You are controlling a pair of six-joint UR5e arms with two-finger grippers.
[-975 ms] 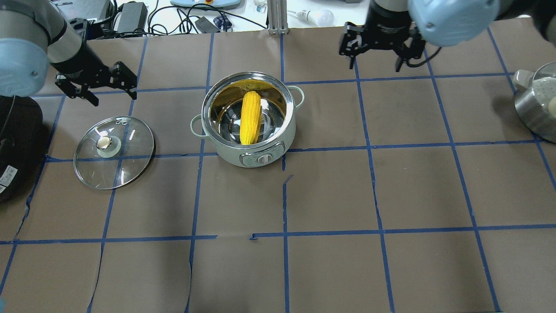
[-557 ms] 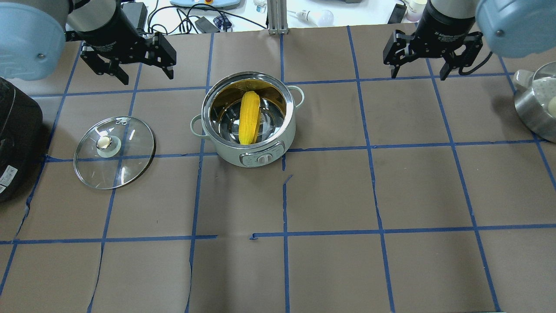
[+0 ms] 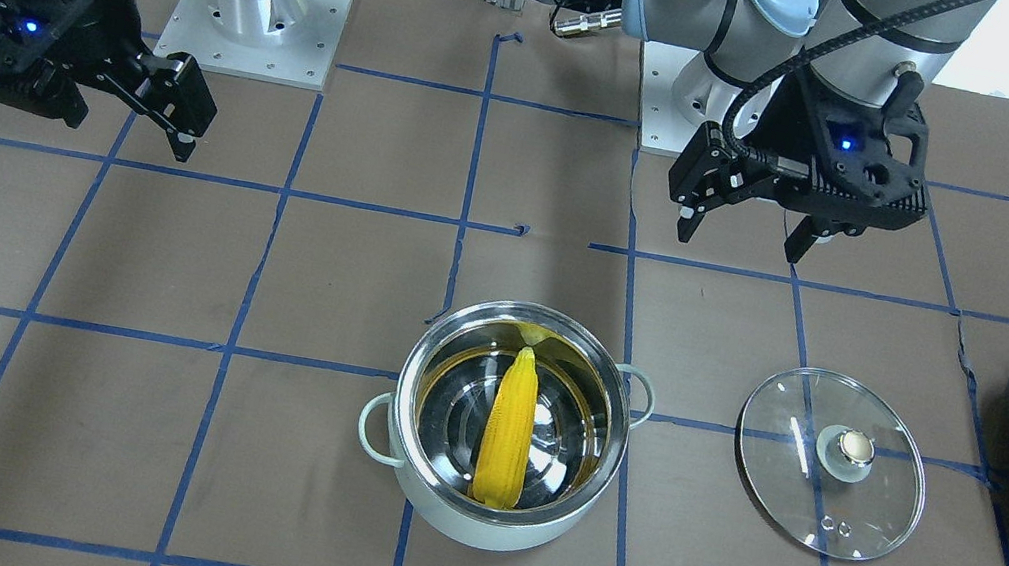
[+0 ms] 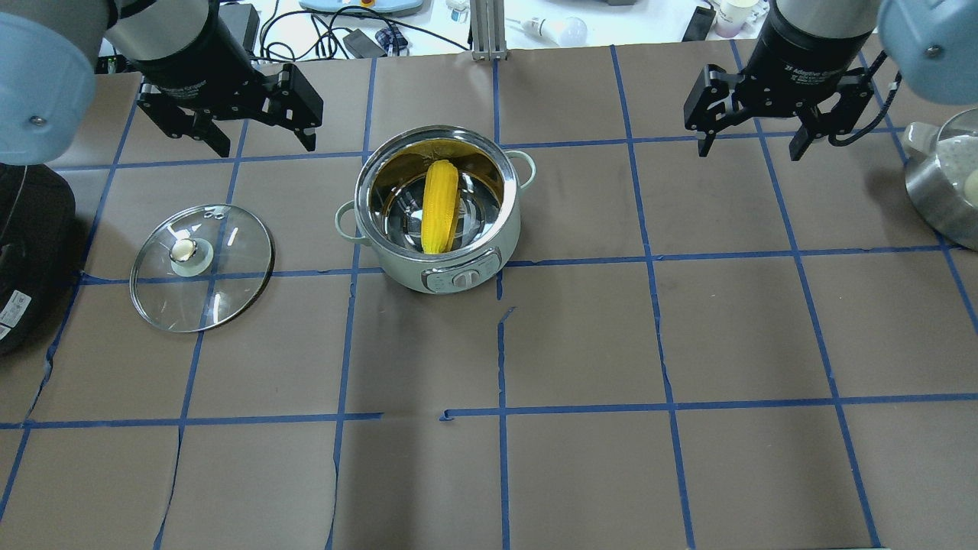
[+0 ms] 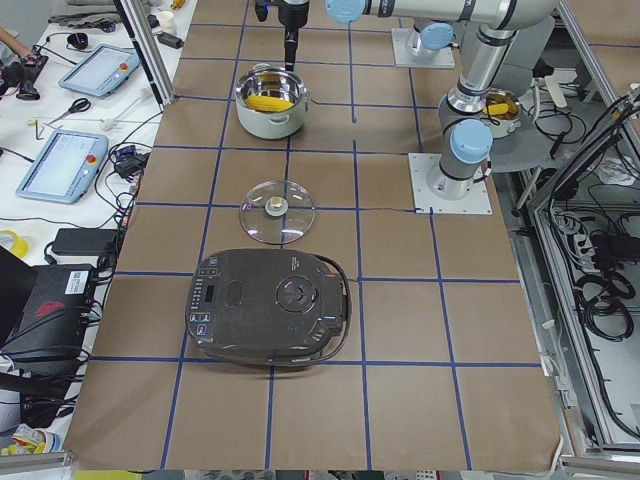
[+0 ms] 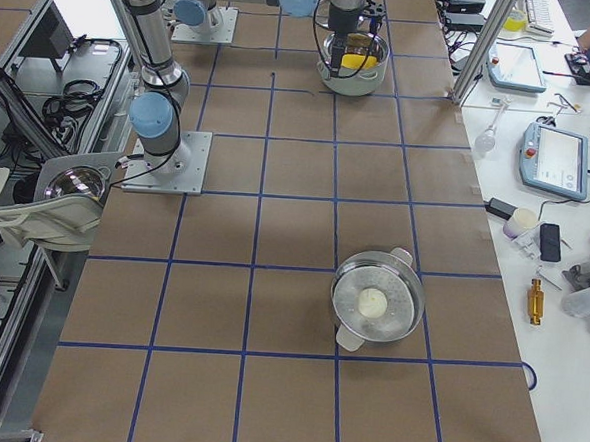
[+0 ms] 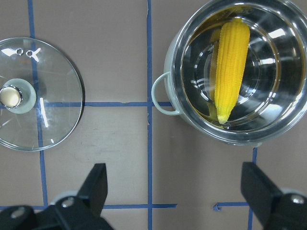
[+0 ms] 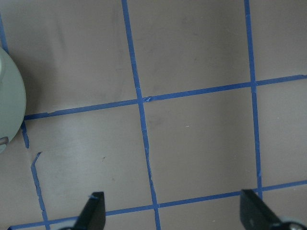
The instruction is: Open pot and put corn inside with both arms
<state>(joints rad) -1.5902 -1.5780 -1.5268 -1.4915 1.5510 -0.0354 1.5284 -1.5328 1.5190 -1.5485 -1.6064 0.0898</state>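
The mint-green pot [image 4: 405,276] stands open at the table's middle, far half. The yellow corn [image 4: 441,206] lies inside it, leaning on the steel wall; it also shows in the front view [image 3: 507,440] and the left wrist view [image 7: 231,72]. The glass lid [image 4: 201,267] lies flat on the table to the pot's left, knob up. My left gripper [image 4: 267,145] is open and empty, above the table behind the lid and left of the pot. My right gripper [image 4: 750,151] is open and empty, well to the pot's right over bare table.
A large black appliance [image 4: 23,260] sits at the left edge, close to the lid. A steel pan [image 4: 943,183] holding a pale round thing sits at the right edge. Cables and small items lie beyond the table's far edge.
My left gripper has moved right, from behind the lid to behind its right edge, nearer the pot. My right gripper has moved right, away from the pot. Pot, corn and lid have not moved.
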